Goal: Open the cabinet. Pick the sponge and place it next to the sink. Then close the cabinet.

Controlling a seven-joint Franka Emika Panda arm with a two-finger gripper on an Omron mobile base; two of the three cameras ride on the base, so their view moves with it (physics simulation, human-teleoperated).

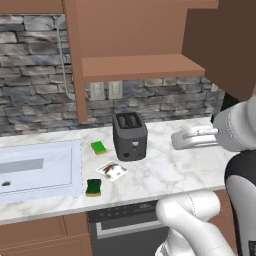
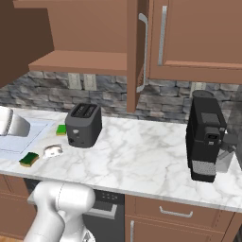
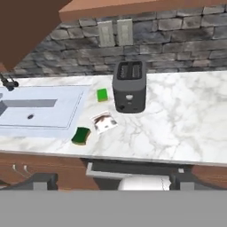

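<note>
Left base view: the cabinet (image 1: 135,65) stands open, its bare wooden shelf exposed above the stone backsplash, one door (image 1: 222,45) swung out toward the right. On the marble counter (image 1: 170,170) the sponge (image 1: 93,187) lies near the front edge, just beside the right rim of the sink (image 1: 37,172). It is a small block with a dark green top face and an orange-brown layer along its lower side. A brighter light-green sponge (image 1: 98,147) lies farther back, between the sink and the dark toaster (image 1: 130,136). A small printed card (image 1: 112,170) lies flat in front of the toaster.

Right base view: the dark green sponge (image 2: 29,159) sits at the near left of the counter, close to the sink corner (image 2: 21,142), with a small white item (image 2: 52,151) just to its right. The toaster (image 2: 83,125) stands behind them, and a black coffee machine (image 2: 204,137) stands far to the right. The open door (image 2: 137,52) shows edge-on with its silver bar handle.

Hand view: the gripper (image 3: 113,179) looks down from well above the counter; its two finger tips (image 3: 42,181) rise far apart at the bottom, spread wide and holding nothing. The sponge (image 3: 81,135) lies by the sink's near right corner (image 3: 73,126), its green face up and orange-brown edge showing.
</note>
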